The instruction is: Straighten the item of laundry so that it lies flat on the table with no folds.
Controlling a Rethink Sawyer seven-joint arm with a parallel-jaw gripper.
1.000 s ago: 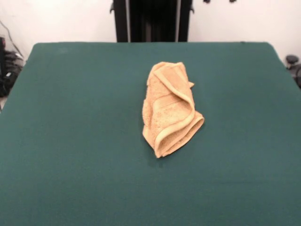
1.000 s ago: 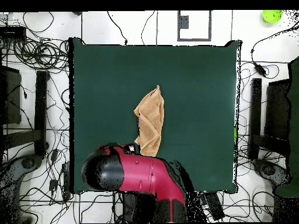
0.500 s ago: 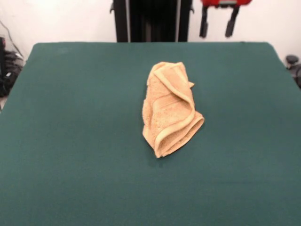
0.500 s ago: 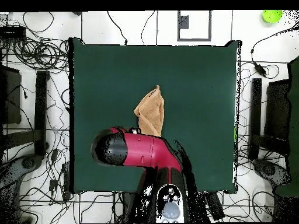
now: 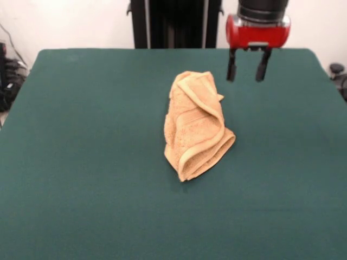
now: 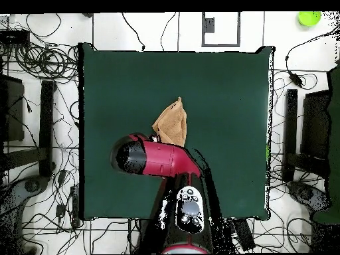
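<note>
The tan-orange towel [image 5: 196,123] lies crumpled and folded over itself near the middle of the dark green table [image 5: 81,151]. Its hem curls along the right and near edge. My gripper [image 5: 247,66] hangs open and empty above the table's far side, to the right of the towel's far end and apart from it. In the overhead view the red arm [image 6: 156,158] covers the towel's near part; only its upper part [image 6: 170,124] shows, and the gripper itself is hidden under the arm.
The black pedestal [image 5: 174,23] stands behind the table's far edge. Cables and stands [image 6: 40,119] lie on the floor around the table. A green ball [image 6: 308,18] lies on the floor at the top right in the overhead view.
The gripper has come down from the top edge into the front view and further over the table towards the towel. The towel has not moved.
</note>
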